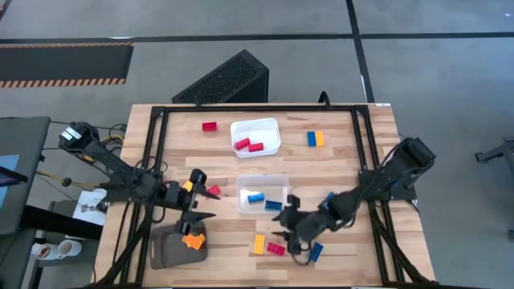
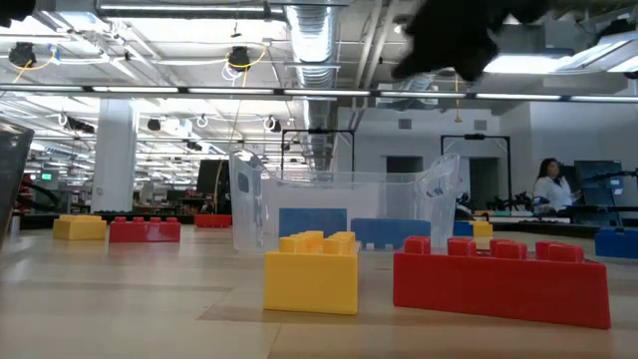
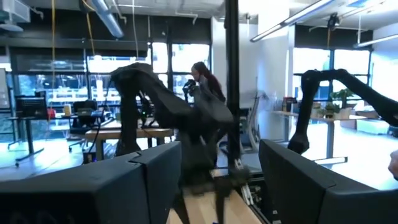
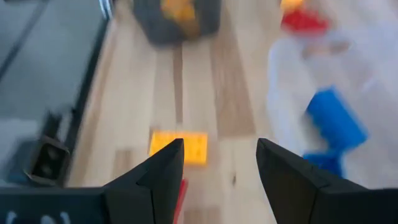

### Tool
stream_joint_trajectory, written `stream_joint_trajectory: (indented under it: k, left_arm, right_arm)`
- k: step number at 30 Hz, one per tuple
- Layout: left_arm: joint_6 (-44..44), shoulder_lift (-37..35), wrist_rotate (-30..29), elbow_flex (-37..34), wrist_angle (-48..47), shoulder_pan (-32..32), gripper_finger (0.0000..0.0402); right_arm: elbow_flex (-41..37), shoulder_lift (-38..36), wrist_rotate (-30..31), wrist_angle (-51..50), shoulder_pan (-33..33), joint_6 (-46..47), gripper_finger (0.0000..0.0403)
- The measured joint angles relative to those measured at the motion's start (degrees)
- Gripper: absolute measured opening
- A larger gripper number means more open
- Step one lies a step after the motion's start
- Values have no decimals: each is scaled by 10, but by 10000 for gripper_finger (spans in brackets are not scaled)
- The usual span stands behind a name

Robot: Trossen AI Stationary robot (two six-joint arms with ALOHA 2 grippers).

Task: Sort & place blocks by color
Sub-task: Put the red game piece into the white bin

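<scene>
On the wooden worktop (image 1: pixel 337 164), seen from above, the blocks are partly sorted. A white tray (image 1: pixel 255 136) toward twelve o'clock holds two red blocks (image 1: pixel 248 145), and one more red block (image 1: pixel 210 126) lies loose at its nine o'clock. A clear tray (image 1: pixel 263 194) at the centre holds two blue blocks (image 1: pixel 264 200). A grey tray (image 1: pixel 178 246) toward seven o'clock holds yellow blocks (image 1: pixel 193 239). Well apart at one o'clock, a blue block (image 1: pixel 311 139) and a yellow block (image 1: pixel 320 139) sit side by side. Near six o'clock lie a yellow block (image 1: pixel 259 244) and, close to it at its three o'clock, a red block (image 1: pixel 275 249); a blue block (image 1: pixel 316 251) lies just beyond. The left end effector (image 1: pixel 195 215) hangs over the far edge of the grey tray, its fingers parted with nothing between them, a red block (image 1: pixel 214 190) near it toward one o'clock. The right end effector (image 1: pixel 287 231) is poised just beside the yellow and red pair, its fingers (image 4: pixel 163 163) apart and empty, the yellow block (image 4: pixel 178 147) lying ahead between them in its wrist view. Across the worktop at low level, the yellow block (image 2: pixel 312 270) and red block (image 2: pixel 500 279) stand in front of the clear tray (image 2: pixel 344 209).
</scene>
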Motion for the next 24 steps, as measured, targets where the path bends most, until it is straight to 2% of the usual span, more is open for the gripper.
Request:
stream_joint_trajectory:
  k: [5, 9, 14, 19, 24]
  left_arm:
    - [-9, 1, 0, 0, -5, 6, 205]
    - [-11, 1, 0, 0, -8, 6, 205]
    - [-14, 1, 0, 0, -20, 6, 205]
    - [-23, 1, 0, 0, -21, 5, 205]
    - [-32, 1, 0, 0, -25, 5, 205]
  right_arm:
    - [-1, 62, -9, 2, 18, 46, 223]
    - [-1, 87, -70, 7, 18, 76, 223]
    - [0, 90, -116, 24, 18, 109, 225]
    - [0, 90, -131, 45, 19, 121, 251]
    - [0, 90, -135, 41, 20, 128, 296]
